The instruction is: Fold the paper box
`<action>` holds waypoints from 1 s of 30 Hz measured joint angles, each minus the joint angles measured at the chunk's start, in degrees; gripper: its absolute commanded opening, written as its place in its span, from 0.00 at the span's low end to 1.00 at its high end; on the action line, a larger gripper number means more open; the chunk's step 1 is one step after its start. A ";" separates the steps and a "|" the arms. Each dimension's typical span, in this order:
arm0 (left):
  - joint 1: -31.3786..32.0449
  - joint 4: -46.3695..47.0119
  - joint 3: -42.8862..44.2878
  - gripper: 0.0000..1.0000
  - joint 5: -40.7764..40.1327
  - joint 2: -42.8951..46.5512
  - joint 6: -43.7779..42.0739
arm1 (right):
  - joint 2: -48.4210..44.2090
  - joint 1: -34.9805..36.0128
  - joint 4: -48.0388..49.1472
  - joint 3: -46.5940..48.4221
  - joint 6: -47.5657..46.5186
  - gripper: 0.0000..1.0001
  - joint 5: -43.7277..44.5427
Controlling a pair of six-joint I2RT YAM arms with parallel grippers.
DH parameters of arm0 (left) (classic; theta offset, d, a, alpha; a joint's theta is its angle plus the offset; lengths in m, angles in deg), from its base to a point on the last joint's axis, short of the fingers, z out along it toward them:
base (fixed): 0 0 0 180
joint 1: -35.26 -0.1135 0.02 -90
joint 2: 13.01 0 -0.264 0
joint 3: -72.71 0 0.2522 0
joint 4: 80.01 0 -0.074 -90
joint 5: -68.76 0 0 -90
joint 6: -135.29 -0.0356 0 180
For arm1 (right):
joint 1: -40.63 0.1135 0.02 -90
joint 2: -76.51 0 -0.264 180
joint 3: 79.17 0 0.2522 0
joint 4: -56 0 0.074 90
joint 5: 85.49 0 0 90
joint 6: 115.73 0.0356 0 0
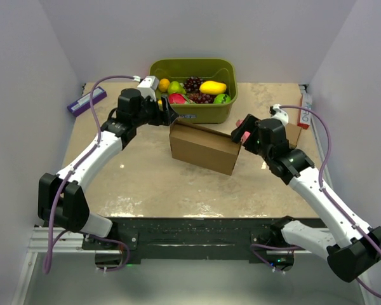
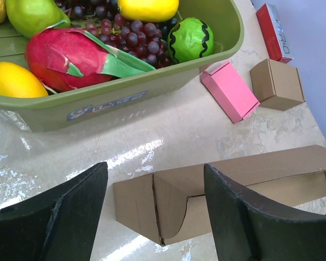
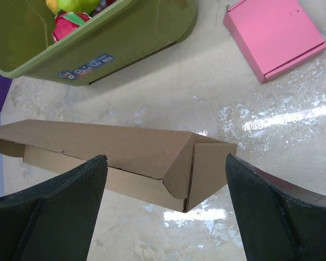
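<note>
The bench (image 1: 146, 184) has a glossy beige top with a marbled pattern. A green tub (image 1: 206, 113) stands on it towards the back. Just in front of the tub, apart from its wall, lies the paper box (image 1: 203, 149), a long brown cardboard piece. To the tub's right lie a pink flat block (image 2: 228, 89) and, close beside that, a small brown box (image 2: 277, 83). Further right of the tub, a red-and-white carton (image 2: 275, 32) lies along the bench's edge. Left of the tub, a purple packet (image 1: 87, 100) lies at the opposite edge.

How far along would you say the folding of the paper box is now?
Done: the paper box already stands as a long box shape, its end flaps turned in. In hand: the left gripper and right gripper hang open, one at each end, gripping nothing. Remaining: likely pressing the ends in and closing it.
</note>
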 measured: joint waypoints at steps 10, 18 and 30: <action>0.00 1.31 -0.22 0.68 0.20 -0.57 0.00 | 0.63 0.02 1.68 -0.92 -0.35 0.88 0.87; 0.00 3.15 -1.57 0.65 0.50 -0.55 0.00 | 0.55 0.02 2.34 -1.97 -0.39 0.80 0.96; 0.00 5.53 -5.66 0.64 0.39 1.09 0.02 | 0.15 0.02 3.78 -3.56 0.28 0.72 0.87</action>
